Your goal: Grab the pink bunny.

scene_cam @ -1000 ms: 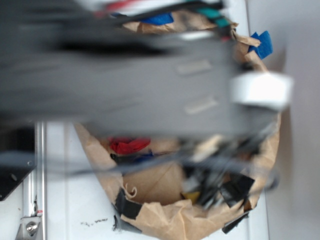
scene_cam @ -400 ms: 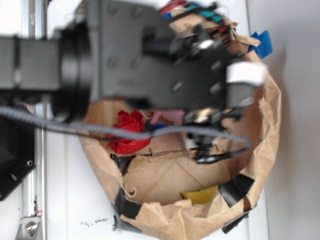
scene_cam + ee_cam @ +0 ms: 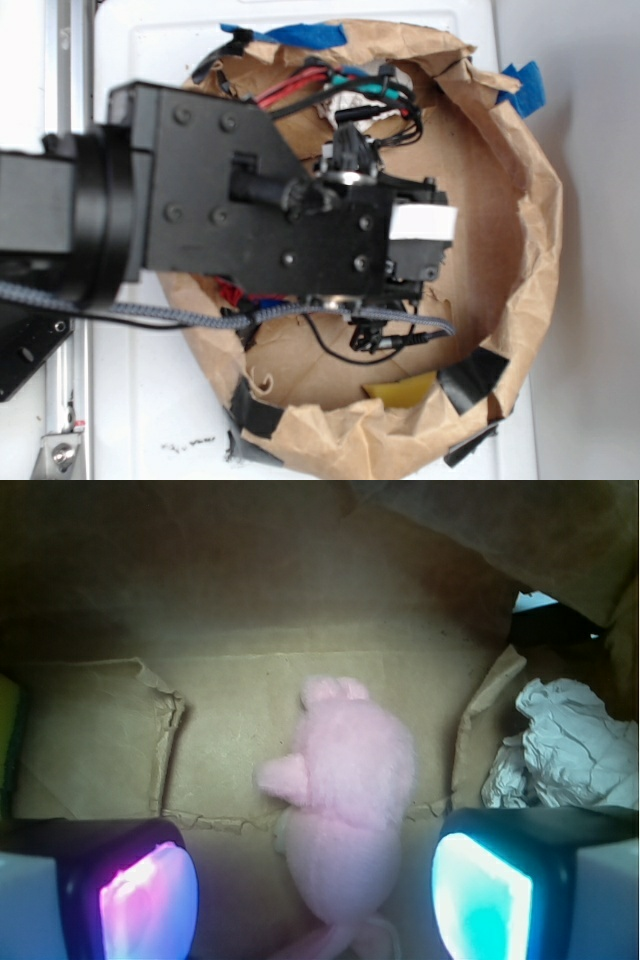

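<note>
The pink bunny lies flat on the brown cardboard floor in the wrist view, its ears running off the bottom edge. My gripper is open, its two glowing pads wide apart: the purple pad on the left and the cyan pad on the right. The bunny's head sits between them, nearer the cyan pad, touching neither. In the exterior view my arm and gripper body reach down into the paper bin and hide the bunny.
A brown paper bin with black tape patches surrounds the gripper. An off-white paper wad lies right of the bunny. A bit of red cloth peeks from under the arm. A yellow piece sits near the front wall.
The arm has swung from a blurred pass over the bin to a steady pose low inside it, now covering the red cloth and the bunny in the exterior view.
</note>
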Available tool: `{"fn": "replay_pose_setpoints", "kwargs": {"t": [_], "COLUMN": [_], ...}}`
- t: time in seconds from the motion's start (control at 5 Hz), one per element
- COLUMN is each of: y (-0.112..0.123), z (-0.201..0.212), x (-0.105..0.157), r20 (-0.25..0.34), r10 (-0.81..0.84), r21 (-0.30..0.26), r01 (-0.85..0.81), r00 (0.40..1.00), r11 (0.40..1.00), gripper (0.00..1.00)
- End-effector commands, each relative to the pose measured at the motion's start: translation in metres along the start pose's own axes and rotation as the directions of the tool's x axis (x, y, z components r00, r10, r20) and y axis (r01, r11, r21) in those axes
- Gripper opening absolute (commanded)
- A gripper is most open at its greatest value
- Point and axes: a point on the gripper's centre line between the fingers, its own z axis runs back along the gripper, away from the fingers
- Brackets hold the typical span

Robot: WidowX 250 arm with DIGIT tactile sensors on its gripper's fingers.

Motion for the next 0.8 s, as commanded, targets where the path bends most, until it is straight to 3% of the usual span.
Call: {"fn": "replay_pose_setpoints", "kwargs": {"t": [0.0, 0.4, 0.6], "y": [0.005, 0.002, -0.001], "z": [0.003, -0.027, -0.026], "x": [0.006, -0.001, -0.008], "r20": [0.064, 0.046, 0.037], "r10": [0.028, -0.038, -0.047], "r21": [-0.004, 0.045, 0.03], "r01": [-0.028, 0.036, 0.046], "r00": [0.998, 0.998, 0.998], "r11": [1.0, 0.998, 0.999], "gripper": [1.0, 1.0, 0.91]}}
